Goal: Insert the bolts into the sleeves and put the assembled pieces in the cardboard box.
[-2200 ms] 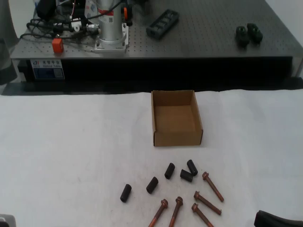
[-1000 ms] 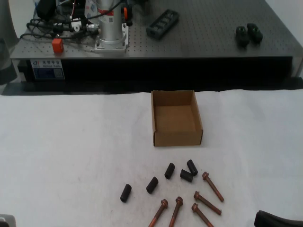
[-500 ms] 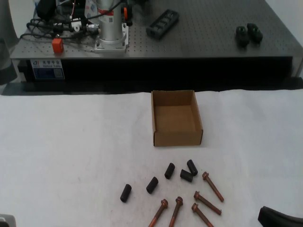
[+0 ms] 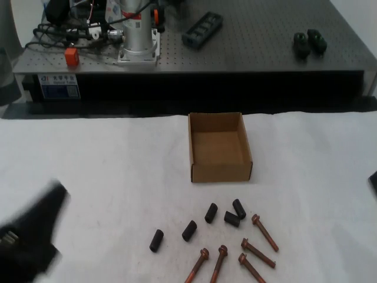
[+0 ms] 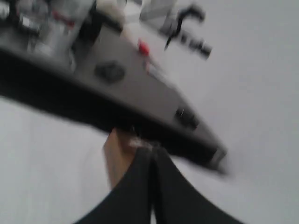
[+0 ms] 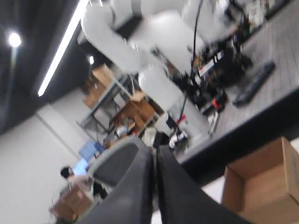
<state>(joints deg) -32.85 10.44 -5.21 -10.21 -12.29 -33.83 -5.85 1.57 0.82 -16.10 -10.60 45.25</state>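
The open cardboard box (image 4: 219, 147) stands mid-bench on the white cloth. In front of it lie several black sleeves (image 4: 189, 230) and, nearer still, several copper-coloured bolts (image 4: 264, 232), all loose and apart. A blurred dark arm (image 4: 29, 242) hangs at the near left, well left of the sleeves. Another dark arm's tip (image 4: 373, 178) shows at the right edge. My left gripper (image 5: 152, 149) is shut on nothing, with the box (image 5: 114, 154) beyond it. My right gripper (image 6: 154, 151) is also shut and holds nothing, above and away from the box (image 6: 261, 186).
A black perforated bench (image 4: 235, 41) rises behind the cloth, carrying a metal post (image 4: 138, 35), cables, an orange block (image 4: 71, 56) and small black parts (image 4: 309, 42). White cloth (image 4: 88, 165) stretches left and right of the box.
A dark arm has swung into the high view at the near left. The arm at the bottom right corner has moved up to the right edge. Bolts, sleeves and box have not moved.
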